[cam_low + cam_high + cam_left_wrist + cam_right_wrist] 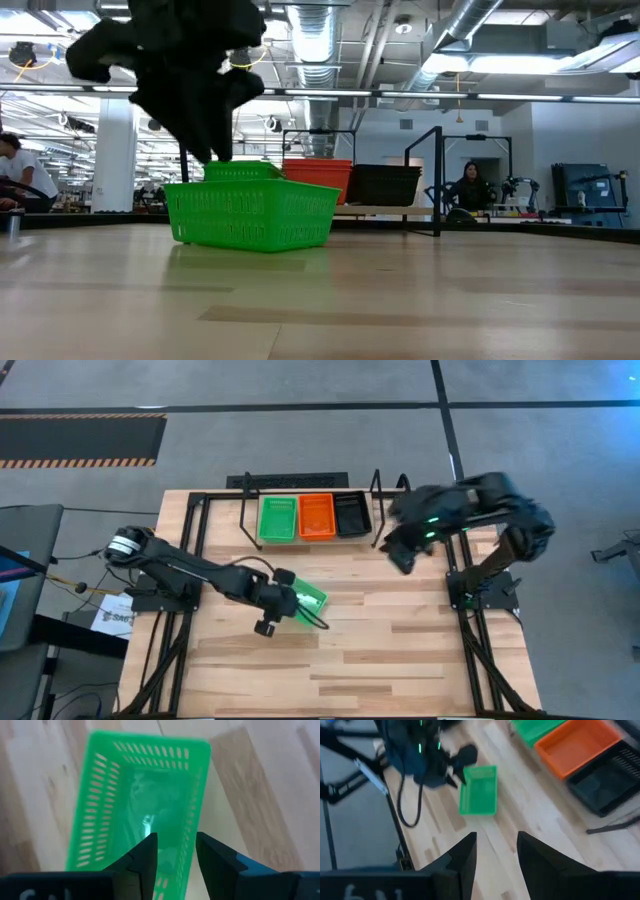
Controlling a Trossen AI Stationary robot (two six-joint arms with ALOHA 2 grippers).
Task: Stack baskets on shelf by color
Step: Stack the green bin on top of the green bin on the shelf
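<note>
The left gripper [287, 598] is low over the tabletop [380, 650], at one short end of a loose green basket [308, 600]. Its two fingers [145, 860] are a little way apart — both are still above the basket's rim, not yet down around a side wall.

The loose basket sits flat on the wood with its open side up. In the high view its long side runs slanted, from the gripper toward the right and a bit toward the front edge. It is near the middle of the tabletop, well apart from the shelf [245, 510].

On the shelf at the back there are three piles side by side: green [277, 518] on the left, orange [316, 516] in the middle, black [351, 515] on the right. They touch or nearly touch each other, and their long sides point front to back.

The right gripper [403, 556] hangs in the air just right of the shelf — it holds nothing. Its fingers [462, 857] have a narrow gap between them.
</note>
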